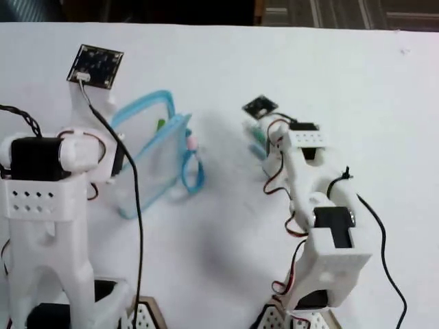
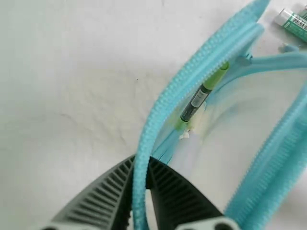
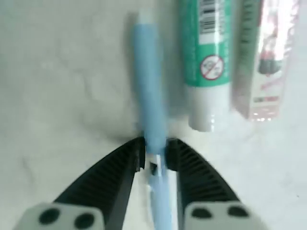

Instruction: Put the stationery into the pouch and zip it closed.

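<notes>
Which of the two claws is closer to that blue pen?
The right. The right gripper is clamped on the blue pen; the left gripper is away at the pouch, pinching its zipper edge.

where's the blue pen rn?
Right wrist view: the blue pen lies on the table, pinched in the right tool, alongside the green-and-white tube; in the high view that is right of the pouch.

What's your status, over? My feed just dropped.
Left tool shut on pouch zipper edge. Right tool shut on blue pen. Green pen inside pouch. Green tube lies beside blue pen.
</notes>
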